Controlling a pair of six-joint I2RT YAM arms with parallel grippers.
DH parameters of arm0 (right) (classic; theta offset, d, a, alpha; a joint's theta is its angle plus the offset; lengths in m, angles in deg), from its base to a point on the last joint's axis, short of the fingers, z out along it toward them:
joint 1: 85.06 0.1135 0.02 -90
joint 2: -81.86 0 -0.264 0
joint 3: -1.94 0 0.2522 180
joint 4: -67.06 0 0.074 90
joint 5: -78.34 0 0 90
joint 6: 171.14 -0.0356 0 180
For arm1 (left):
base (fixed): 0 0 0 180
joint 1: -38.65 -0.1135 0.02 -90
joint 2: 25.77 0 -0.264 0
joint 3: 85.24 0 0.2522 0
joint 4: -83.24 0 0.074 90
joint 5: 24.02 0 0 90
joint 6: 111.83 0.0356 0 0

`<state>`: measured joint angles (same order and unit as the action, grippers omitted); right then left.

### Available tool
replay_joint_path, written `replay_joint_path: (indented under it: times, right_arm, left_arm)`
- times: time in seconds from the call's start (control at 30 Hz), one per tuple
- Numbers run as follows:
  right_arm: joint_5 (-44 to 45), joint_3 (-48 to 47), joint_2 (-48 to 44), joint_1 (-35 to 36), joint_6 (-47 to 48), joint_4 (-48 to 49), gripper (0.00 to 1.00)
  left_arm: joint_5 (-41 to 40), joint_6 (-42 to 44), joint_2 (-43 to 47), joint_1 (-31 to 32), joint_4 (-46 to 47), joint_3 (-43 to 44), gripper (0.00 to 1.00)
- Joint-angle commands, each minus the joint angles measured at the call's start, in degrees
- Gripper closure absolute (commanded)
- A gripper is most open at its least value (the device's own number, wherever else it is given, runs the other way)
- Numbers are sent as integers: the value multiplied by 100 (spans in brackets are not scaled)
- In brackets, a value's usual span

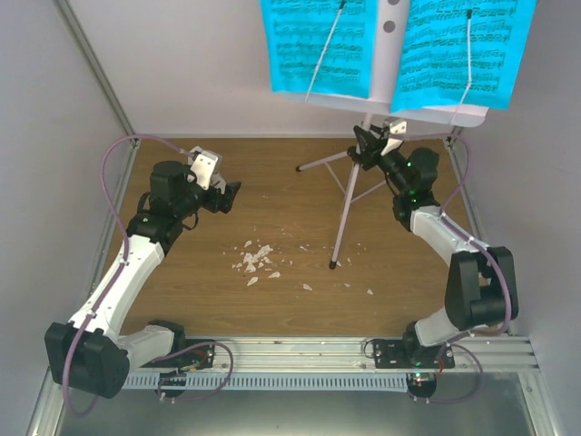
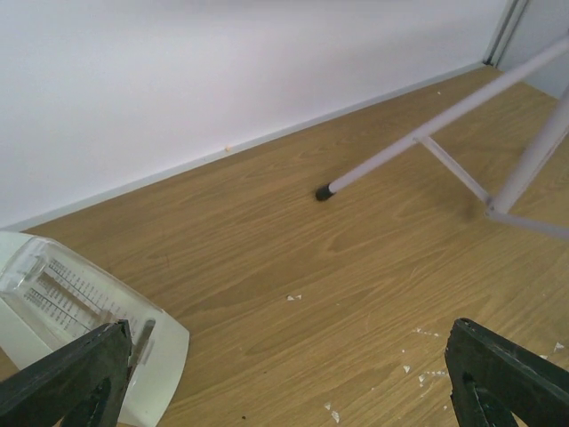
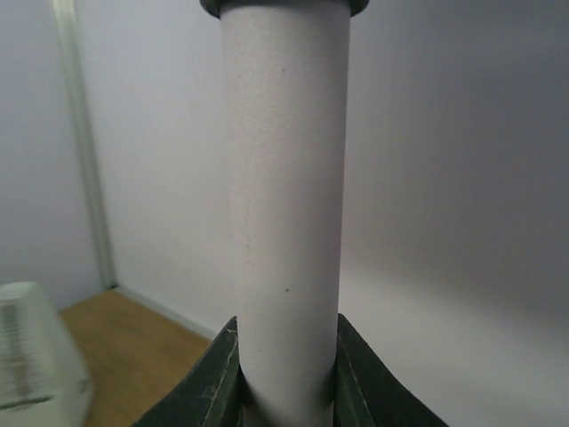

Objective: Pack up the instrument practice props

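The pale music stand [image 1: 349, 195] stands on its tripod at the back right. Its perforated desk [image 1: 391, 36] holds two cyan sheet-music pages, left [image 1: 318, 45] and right [image 1: 463, 50]. My right gripper [image 1: 367, 145] is shut on the stand's pole [image 3: 284, 178], with a finger [image 3: 209, 382] on each side. My left gripper [image 1: 227, 195] is open and empty, high over the table at the left. The white metronome [image 2: 71, 329] lies beside its left finger [image 2: 67, 374] and also shows in the right wrist view [image 3: 31, 356]. I cannot make it out from above. A stand leg [image 2: 418, 138] crosses ahead.
Small white crumbs [image 1: 254, 259] lie scattered mid-table and near the left gripper's right finger [image 2: 427, 369]. The wooden table [image 1: 290, 300] is walled at the back and on both sides. The stand's feet spread to the back [image 1: 300, 168] and the middle [image 1: 333, 265].
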<state>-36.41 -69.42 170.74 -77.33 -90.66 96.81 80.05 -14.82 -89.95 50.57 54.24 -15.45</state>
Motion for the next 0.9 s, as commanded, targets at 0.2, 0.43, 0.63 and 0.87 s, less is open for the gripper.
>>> replay_joint_path:
  times: [0.2,0.43,0.63,0.87]
  right_arm:
    - [-494,941,-1163,882,-924,607,99]
    - [83,1378,-1649,1583,-1087,473,99]
    - [792,1601,-1920,2304,-1113,305,100]
    - [1685,1705,-1913,3052,-1072,207,100]
  left_arm:
    - [70,-106,-76,79,215,-50,4]
    - [20,-111,-80,138,217,-57,4]
    - [-49,-119,-77,193,224,-74,4]
    - [-105,-129,-91,259,198,-57,4]
